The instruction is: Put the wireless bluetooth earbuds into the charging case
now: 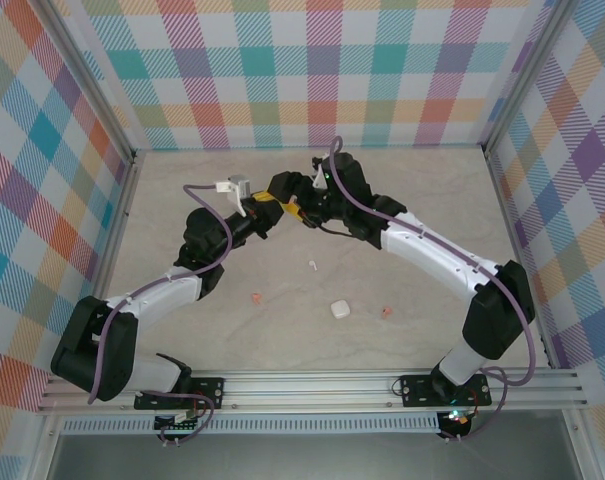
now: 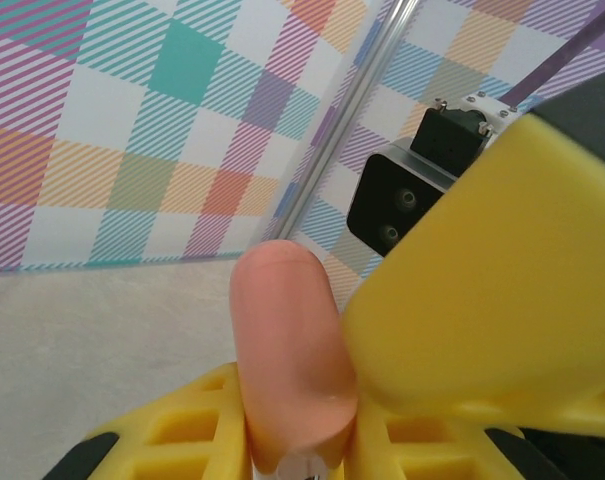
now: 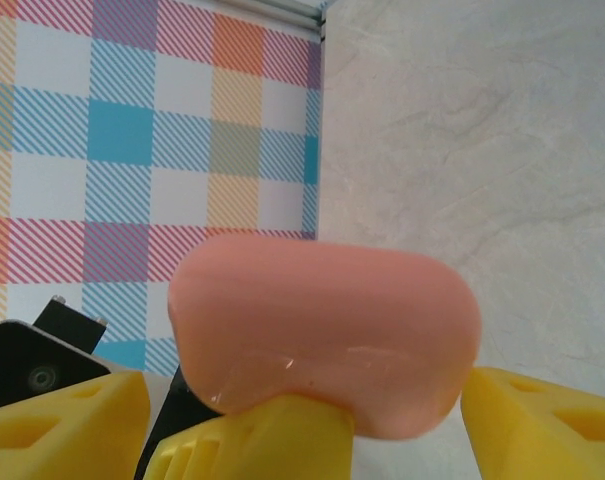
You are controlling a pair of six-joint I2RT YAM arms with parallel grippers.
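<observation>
A salmon-pink charging case is held up in the air at the back middle of the table, clamped between the yellow fingers of my left gripper, which is shut on it. My right gripper is open and its fingers stand either side of the same case, with a gap on the left side. In the top view the two grippers meet, left gripper and right gripper. On the table lie a white earbud and two pink earbuds.
A small white case lies on the table near the front middle, between the two pink earbuds. Checked walls stand on three sides. The aluminium rail carrying both arm bases runs along the front edge.
</observation>
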